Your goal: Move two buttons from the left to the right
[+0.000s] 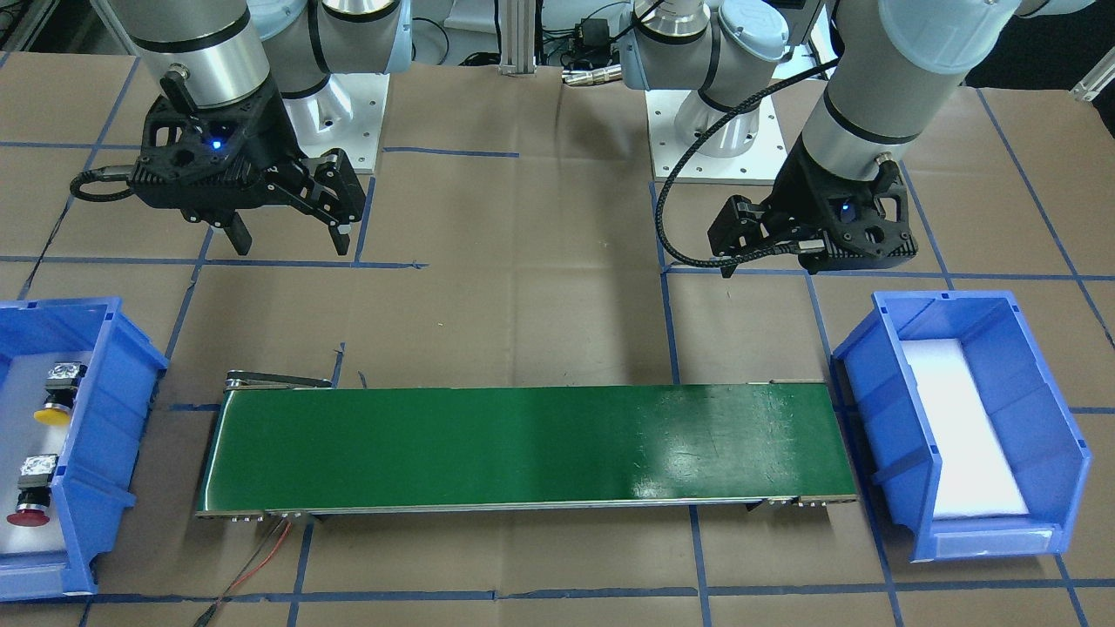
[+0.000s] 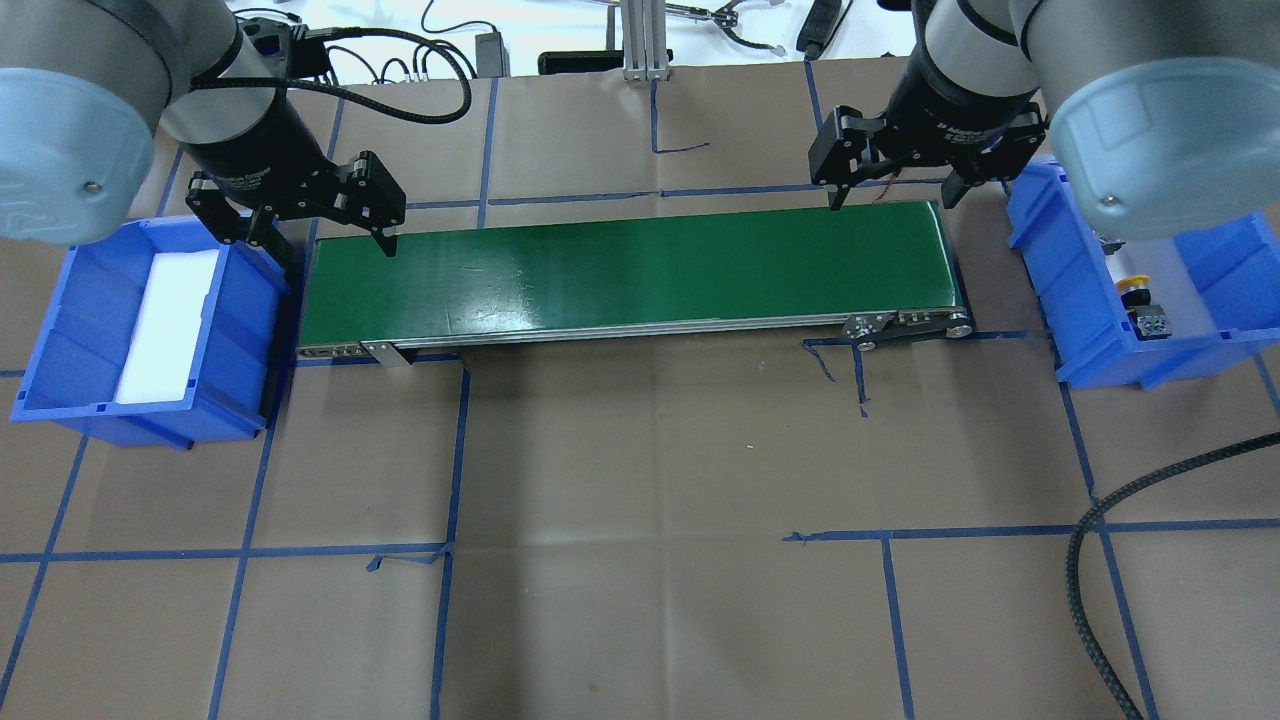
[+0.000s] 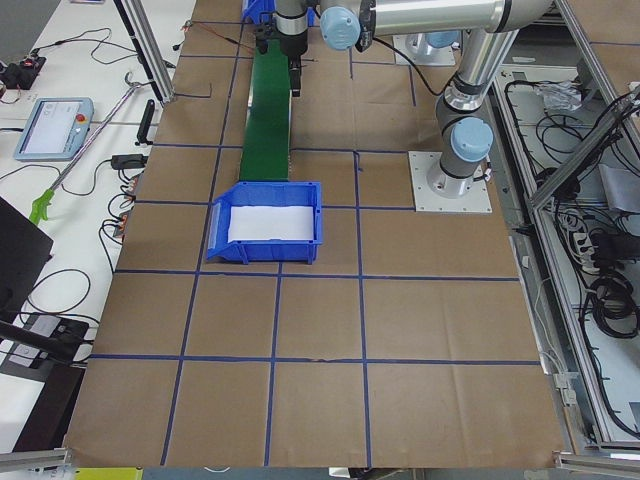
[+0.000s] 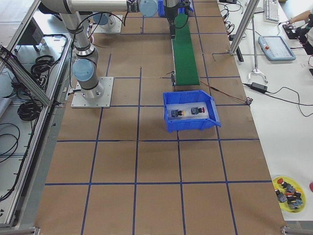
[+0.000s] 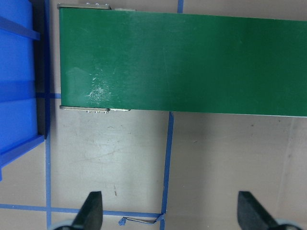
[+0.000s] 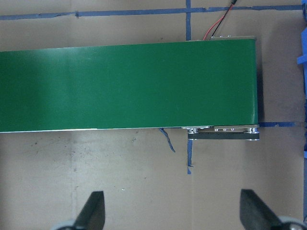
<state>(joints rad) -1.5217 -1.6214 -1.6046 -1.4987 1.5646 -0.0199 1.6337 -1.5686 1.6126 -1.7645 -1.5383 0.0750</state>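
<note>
The two buttons lie in a blue bin [image 1: 104, 418] on my right side. The yellow-capped button [image 1: 55, 396] lies nearer the robot base. The red-capped button [image 1: 30, 494] lies farther from it. Both show in the exterior right view, yellow [image 4: 177, 113] and red [image 4: 197, 110]. In the overhead view only the yellow one [image 2: 1137, 292] shows; my right arm hides the red one. My right gripper [image 2: 890, 195] [image 6: 173, 211] is open and empty above the conveyor's right end. My left gripper [image 2: 320, 238] [image 5: 171, 211] is open and empty above the left end.
A green conveyor belt [image 1: 523, 444] runs between the bins. A second blue bin [image 2: 250, 330] with a white foam liner stands at my left end. Red and black wires [image 1: 261, 557] trail from the conveyor. A yellow dish of spare parts [image 4: 288, 193] sits far off.
</note>
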